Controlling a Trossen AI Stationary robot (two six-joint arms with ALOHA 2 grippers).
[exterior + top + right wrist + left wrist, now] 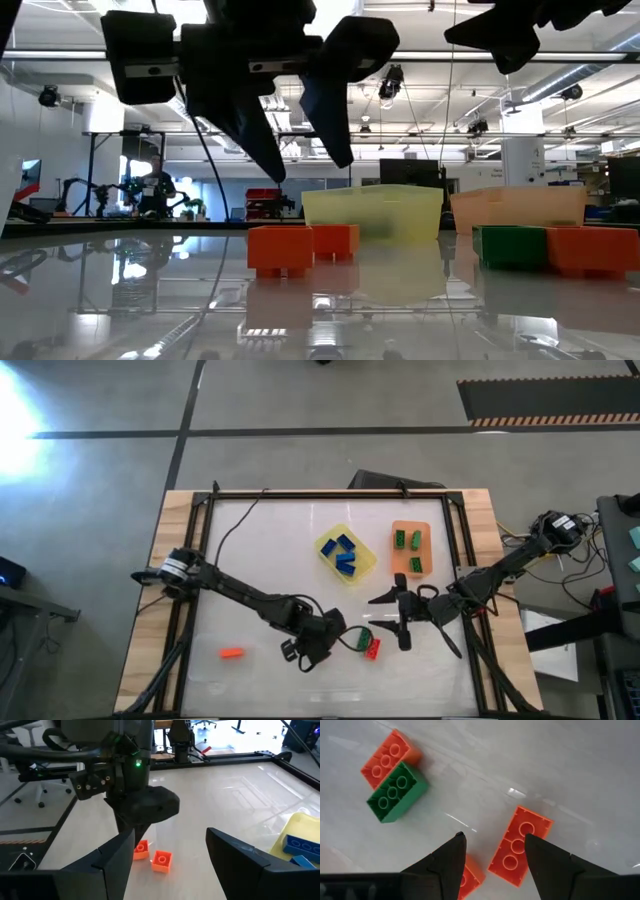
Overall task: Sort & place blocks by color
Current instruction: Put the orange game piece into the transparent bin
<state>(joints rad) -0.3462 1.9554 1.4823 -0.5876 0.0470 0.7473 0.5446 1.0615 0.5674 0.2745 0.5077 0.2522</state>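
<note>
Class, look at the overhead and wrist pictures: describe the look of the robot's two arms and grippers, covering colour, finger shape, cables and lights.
Both arms are dark and jointed. The left gripper and right gripper each have two black, wedge-shaped fingers tapering to their tips. A thin black cable trails from the left arm, whose wrist shows a small green light.

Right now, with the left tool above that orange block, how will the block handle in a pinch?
Orange block looks like rigid moulded plastic, so it probably won't flex. It lies flat, studs down, so it's unlikely to roll or tip. The table looks glossy, so the block may skid if the open left tool nudges it off-centre.
</note>
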